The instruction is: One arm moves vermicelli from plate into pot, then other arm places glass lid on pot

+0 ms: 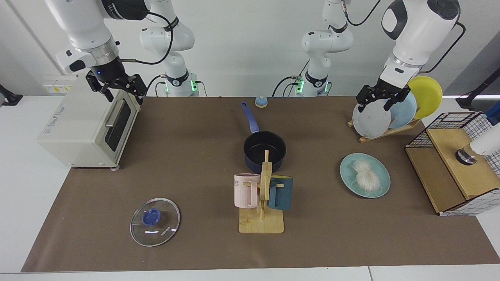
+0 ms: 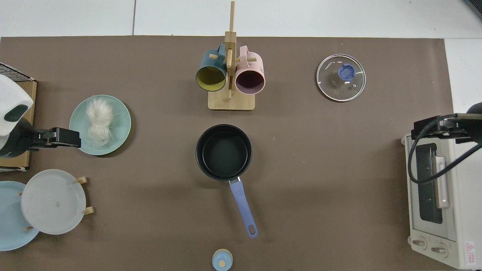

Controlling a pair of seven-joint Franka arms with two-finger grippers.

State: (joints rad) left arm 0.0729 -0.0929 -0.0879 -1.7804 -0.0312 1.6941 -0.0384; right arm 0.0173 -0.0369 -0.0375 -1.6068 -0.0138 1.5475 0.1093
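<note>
The vermicelli (image 1: 366,175) (image 2: 99,122) lies as a white bundle on the teal plate (image 1: 347,168) (image 2: 120,124). The dark pot (image 1: 261,148) (image 2: 223,150) stands mid-table with nothing in it, its blue handle pointing toward the arm bases. The glass lid (image 1: 155,221) (image 2: 340,77) lies flat on the mat, blue knob up. My left gripper (image 1: 377,104) (image 2: 62,137) hangs open, high above the plate's edge and in front of the dish rack. My right gripper (image 1: 123,91) (image 2: 429,128) hangs open over the toaster oven, far from the lid.
A wooden mug rack (image 1: 261,195) with a pink and a teal mug stands just in front of the pot. A toaster oven (image 1: 84,128), a dish rack of upright plates (image 1: 375,119), a wire-sided wooden box (image 1: 449,168) and a small blue bell-like object (image 1: 261,101) line the edges.
</note>
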